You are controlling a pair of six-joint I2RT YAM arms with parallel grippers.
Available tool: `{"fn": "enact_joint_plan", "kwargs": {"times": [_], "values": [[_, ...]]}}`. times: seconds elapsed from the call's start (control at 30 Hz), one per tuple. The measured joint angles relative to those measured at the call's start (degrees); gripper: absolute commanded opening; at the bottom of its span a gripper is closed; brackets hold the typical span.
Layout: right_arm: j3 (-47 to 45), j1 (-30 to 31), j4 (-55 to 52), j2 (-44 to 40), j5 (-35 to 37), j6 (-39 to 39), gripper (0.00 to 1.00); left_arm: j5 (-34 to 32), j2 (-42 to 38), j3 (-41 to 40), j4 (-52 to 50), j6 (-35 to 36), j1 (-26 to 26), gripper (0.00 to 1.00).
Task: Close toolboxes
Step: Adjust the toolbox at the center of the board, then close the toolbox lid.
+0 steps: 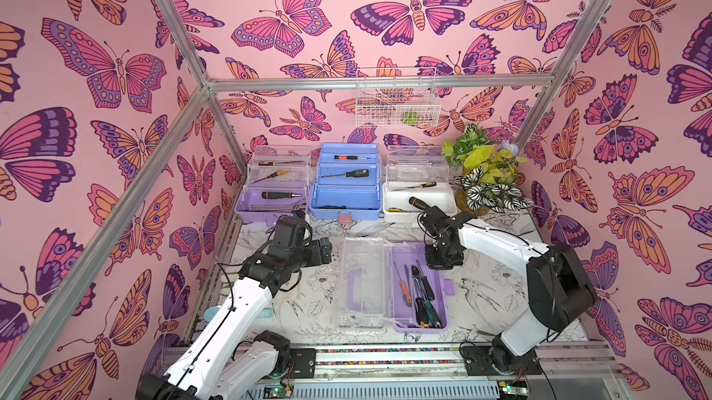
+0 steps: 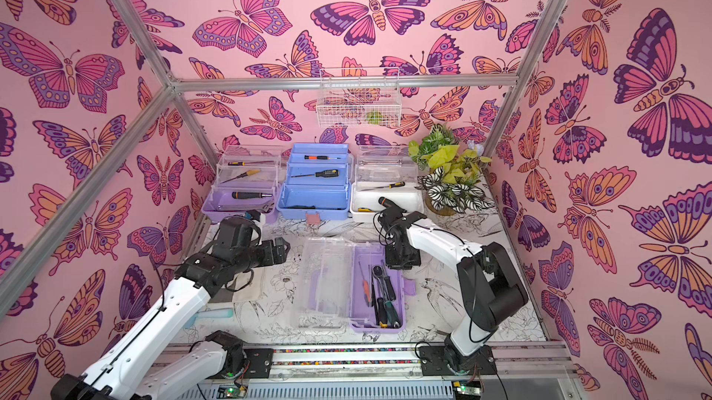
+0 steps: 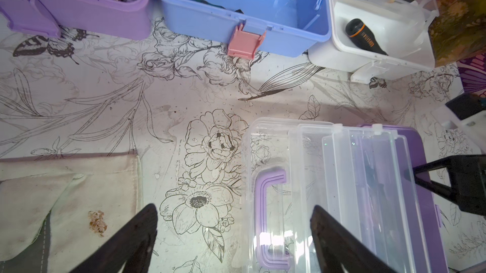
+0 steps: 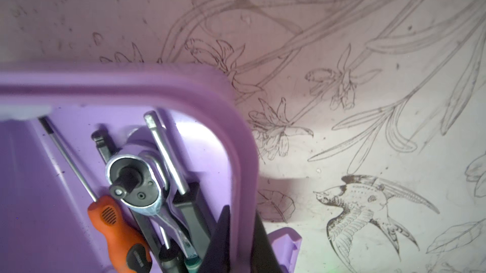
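1. Four toolboxes sit open in both top views. Three line the back edge of the counter. The back lilac toolbox [image 1: 269, 203] is toward the left corner and the blue toolbox [image 1: 345, 197] is in the middle. The white toolbox [image 1: 420, 203] sits beside the potted plants [image 1: 485, 174] at the right corner. Each has its trays stepped up and back.
2. The front lilac toolbox [image 1: 420, 294] lies mid-counter, nearer the front edge. Its clear lid [image 1: 360, 282] is folded flat on the counter toward the left edge. The right arm [image 1: 493, 244] reaches down to the box's back right corner, and the left arm [image 1: 250, 294] points at the lid from the left.
3. In the left wrist view the left jaws stand wide apart and hold nothing. One finger [image 3: 331, 232] is over the lid near its lilac handle [image 3: 271, 206]. The other is over bare counter beside a stained cloth [image 3: 65, 200]. That spread looks meant for catching the lid's free edge and swinging it over.
4. In the right wrist view the right jaws are clamped on the wall [image 4: 240, 153] facing the counter's right edge, one finger inside and one outside. This pinch probably anchors the light case so it won't slide when the lid is pushed. The ratchet [image 4: 134, 187] and screwdrivers seem to lie below the rim, so nothing should block the lid.
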Motion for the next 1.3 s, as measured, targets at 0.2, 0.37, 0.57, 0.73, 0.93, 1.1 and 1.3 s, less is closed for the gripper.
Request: {"fn": "enact_joint_plan", "kwargs": {"times": [0.2,0.37,0.57,0.73,0.93,1.1,1.3], "values": [[3.0,-1.4,-0.1,2.4,-0.9,-2.5,0.15,2.4,0.1,-5.0,2.2,-2.4,0.0,0.88],[3.2,-2.5,0.3,2.3,-4.0,-3.2,0.35,5.9,1.6,-8.2,5.3,-4.9,0.0,0.87],[2.4,-5.3,1.6,-3.5,-9.7,-3.2,0.40,9.2,2.4,-10.6,9.1,-7.6,0.0,0.75],[0.5,-7.8,1.8,-10.4,-13.0,-3.2,0.41,10.7,4.3,-13.2,11.7,-9.5,-0.9,0.69],[-1.9,-8.9,2.3,-11.5,-15.1,-3.2,0.38,11.4,7.8,-15.3,15.6,-11.1,-2.9,0.50],[-3.0,-9.1,3.0,-11.6,-15.6,-3.2,0.37,12.2,12.5,-15.7,19.0,-11.6,-3.1,0.42],[-6.9,-11.4,3.9,-13.0,-17.3,-3.3,0.36,13.5,17.6,-15.4,22.5,-11.2,-3.4,0.16]]}}
